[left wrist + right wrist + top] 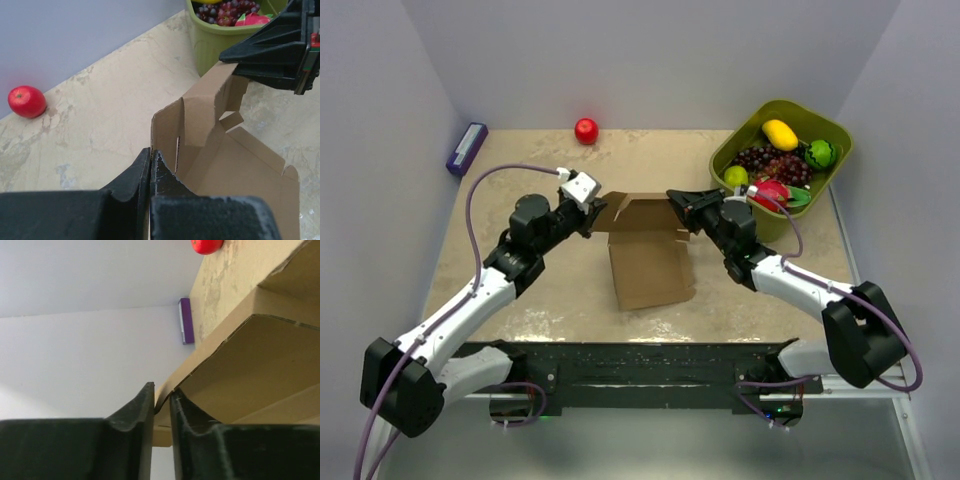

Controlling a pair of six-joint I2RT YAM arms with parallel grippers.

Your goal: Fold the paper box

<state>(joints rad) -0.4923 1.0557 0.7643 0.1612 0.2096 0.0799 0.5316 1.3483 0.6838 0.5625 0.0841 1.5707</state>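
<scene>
White-and-black arms (470, 310), purple cables (470, 215), black jaws.

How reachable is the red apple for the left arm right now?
Probably yes, once freed: the left gripper is shut on a flap of the paper box, so it must let go first. Only bare table lies between it and the red apple.

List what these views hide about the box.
Top external: pinch points on the paper box, covered by left gripper and right gripper.
Left wrist: box's near edge, behind the fingers.
Right wrist: most of the box, cut off by the frame.
Purple object: too small to identify.
</scene>
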